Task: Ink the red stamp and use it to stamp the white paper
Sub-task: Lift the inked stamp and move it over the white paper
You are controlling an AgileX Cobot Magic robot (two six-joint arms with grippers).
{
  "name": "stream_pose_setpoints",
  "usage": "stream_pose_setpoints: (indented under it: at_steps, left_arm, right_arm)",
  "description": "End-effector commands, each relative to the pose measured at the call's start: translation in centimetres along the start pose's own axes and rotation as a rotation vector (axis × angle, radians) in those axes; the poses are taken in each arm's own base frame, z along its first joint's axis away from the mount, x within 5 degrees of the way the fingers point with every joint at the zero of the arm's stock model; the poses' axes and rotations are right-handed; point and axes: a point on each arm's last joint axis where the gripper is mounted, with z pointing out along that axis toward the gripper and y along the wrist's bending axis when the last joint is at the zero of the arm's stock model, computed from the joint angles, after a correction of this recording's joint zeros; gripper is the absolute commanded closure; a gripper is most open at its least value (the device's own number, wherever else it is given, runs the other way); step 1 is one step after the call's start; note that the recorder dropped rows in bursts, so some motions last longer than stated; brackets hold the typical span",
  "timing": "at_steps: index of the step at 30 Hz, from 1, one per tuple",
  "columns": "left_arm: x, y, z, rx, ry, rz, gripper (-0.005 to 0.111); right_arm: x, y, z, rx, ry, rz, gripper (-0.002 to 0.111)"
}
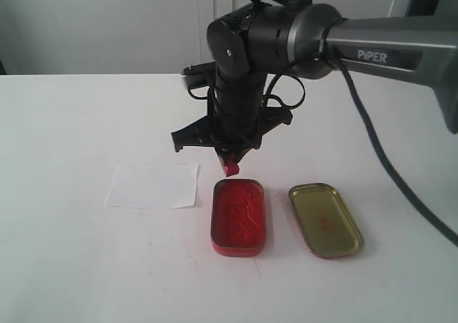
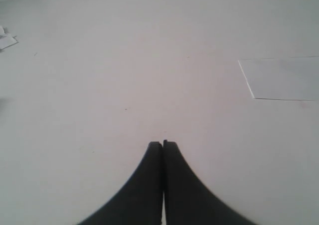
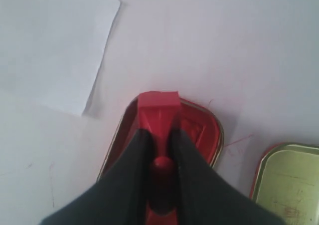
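right gripper: clenched on the stamp's knob, pointing down, its arm reaching in from the right
stamp: red, held base down in the right gripper's jaws, at the far edge of the tin; off the paper; whether it touches the tin's rim cannot be told
tin: open, red ink pad inside, in the middle of the table
paper: white, flat on the table, just left of the tin and apart from it
lid: gold, inside up, right of the tin, apart from it
left gripper: jaws pressed together, nothing between them, over bare table
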Motion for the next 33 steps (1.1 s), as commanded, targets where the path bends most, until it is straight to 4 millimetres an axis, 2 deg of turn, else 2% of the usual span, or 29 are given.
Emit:
stream_pose_setpoints:
  at_steps: [1, 8, 17, 23, 27, 33]
  left_arm:
    - [0.1, 0.0, 0.0, 0.0, -0.005, -0.004, 0.107]
    - [0.1, 0.0, 0.0, 0.0, -0.005, -0.004, 0.107]
    - [0.1, 0.0, 0.0, 0.0, -0.005, -0.004, 0.107]
    - [0.1, 0.0, 0.0, 0.0, -0.005, -0.004, 0.107]
    - [0.1, 0.0, 0.0, 0.0, -0.005, -0.004, 0.107]
    - [0.1, 0.0, 0.0, 0.0, -0.005, -0.004, 0.107]
  right_arm:
    - [-1.1, 0.0, 0.3, 0.008, 0.027, -0.008, 0.108]
    - [-2.8, 1.5, 0.6, -0.083, 0.04, -0.007, 0.108]
    - [-4.2, 2.5, 2.9, -0.08, 0.083, -0.015, 0.108]
    - [-4.8, 3.3, 3.9, -0.143, 0.088, -0.003, 0.108]
    - [-5.0, 3.5, 4.3, -0.147, 0.081, -0.002, 0.108]
    - [-5.0, 5.2, 3.8, -0.151, 0.052, -0.046, 0.108]
